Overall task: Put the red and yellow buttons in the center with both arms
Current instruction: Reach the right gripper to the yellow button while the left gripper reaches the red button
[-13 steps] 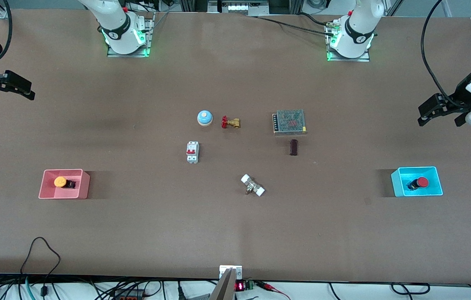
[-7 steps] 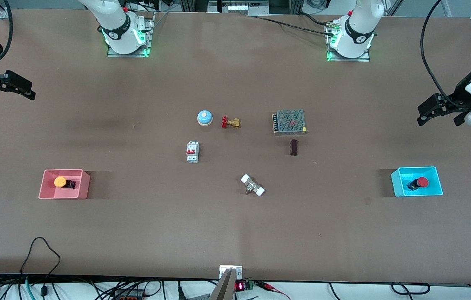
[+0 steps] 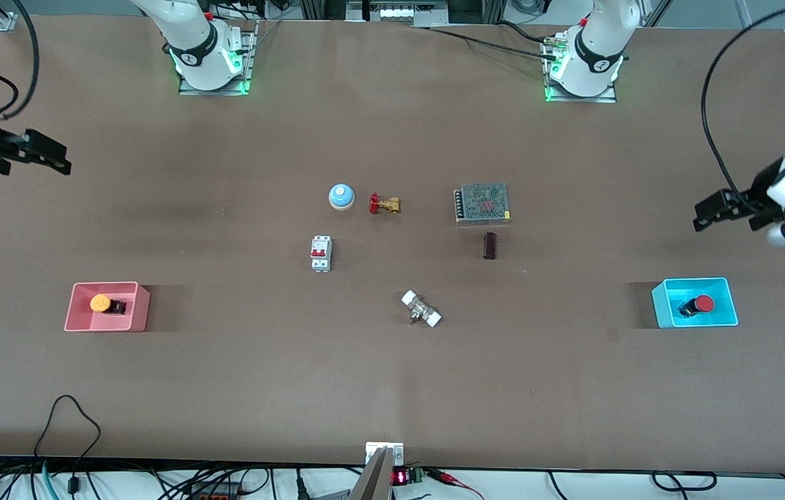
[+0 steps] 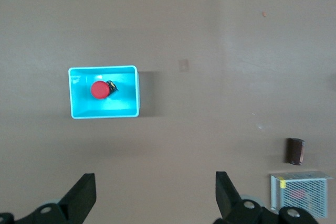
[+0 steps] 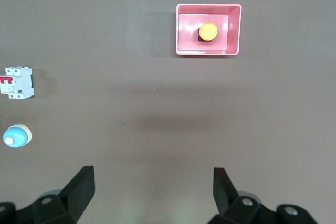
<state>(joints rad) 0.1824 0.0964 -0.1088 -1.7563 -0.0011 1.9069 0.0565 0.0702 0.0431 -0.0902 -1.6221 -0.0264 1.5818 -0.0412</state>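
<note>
Inside the cyan bin [image 3: 663, 304] and pink bin [image 3: 77, 312], the red button [image 3: 703, 303] and yellow button [image 3: 100, 303] look light, rigid; grip their black bodies, as left gripper [image 4: 155, 200] and right gripper [image 5: 153, 195] hover, fingers spread

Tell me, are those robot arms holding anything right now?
No. Both tools are open and empty: the left tool above the table near the blue bin's red button, the right tool near the pink bin's yellow button.

Robotics laboratory: two bench-mounted arms [image 3: 201, 52] stood at the brown table's [image 3: 392, 389] 12 o'clock edge, cabling [image 3: 73, 430] trailing at 6 o'clock.
</note>
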